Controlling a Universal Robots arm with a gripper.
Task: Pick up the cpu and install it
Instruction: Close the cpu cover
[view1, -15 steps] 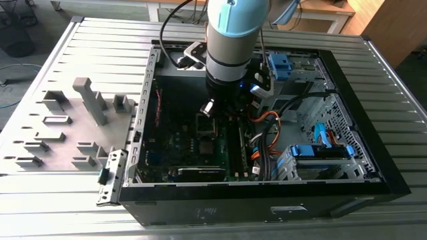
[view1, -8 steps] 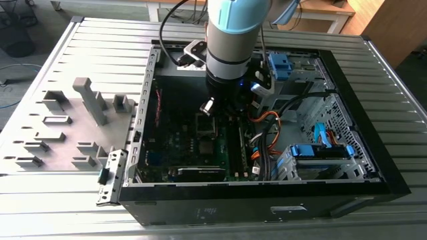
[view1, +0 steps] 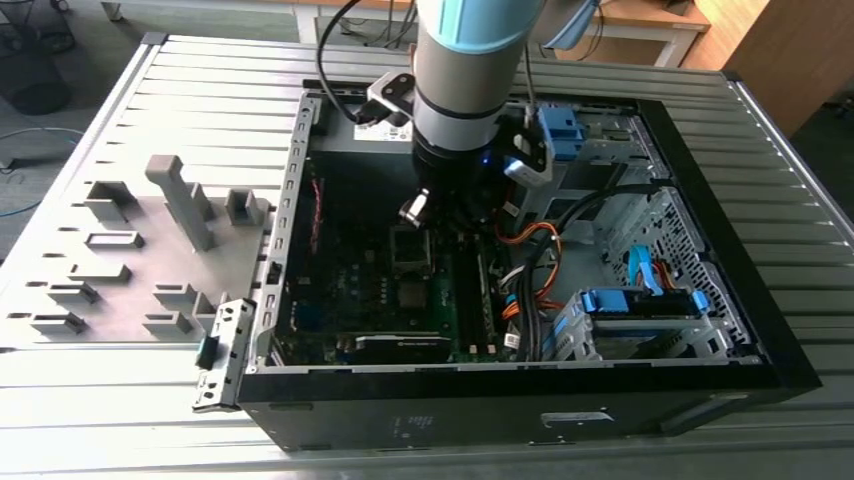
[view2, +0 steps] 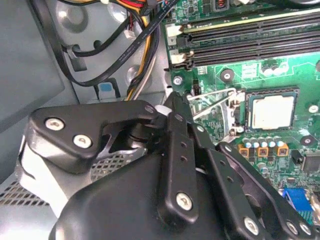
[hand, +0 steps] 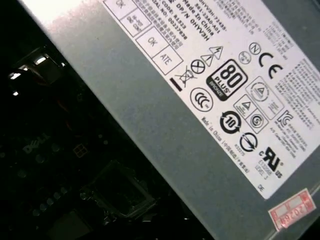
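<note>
Exterior view: arm (view1: 461, 90) reaching down into open computer case (view1: 747, 385) lying on slatted counter (view1: 120, 400). Gripper (view1: 447, 225) low over motherboard (view1: 367, 300), close to orange cables (view1: 527, 240) and drive cage (view1: 634, 315). Grey fixture blocks (view1: 180, 200) on the exterior view's left, outside the case. Risk, as a judgement: wrist or camera mounts snagging a cable, or brushing the case wall in such tight quarters.

Second wrist view: gripper (view2: 172, 102) linkage large in front, fingers drawn together at the tip, apparently gripping nothing. Cpu (view2: 272, 111) already sitting in its socket (view2: 240, 107) on the green board, apart from the fingertips. Square, pale silvery top, darker rim all round, seemingly flat and square to the socket. Wire retention lever (view2: 212, 102) raised between fingertip and socket; memory slots (view2: 250, 37) just beyond. Risk: fingertip catching that lever, or nudging the chip while unclamped, skewing it on the contacts.

First wrist view: labelled power supply (hand: 150, 100) side close by; dark socket frame (hand: 117, 192) dimly visible beneath. Little clearance, so scraping plausible.
</note>
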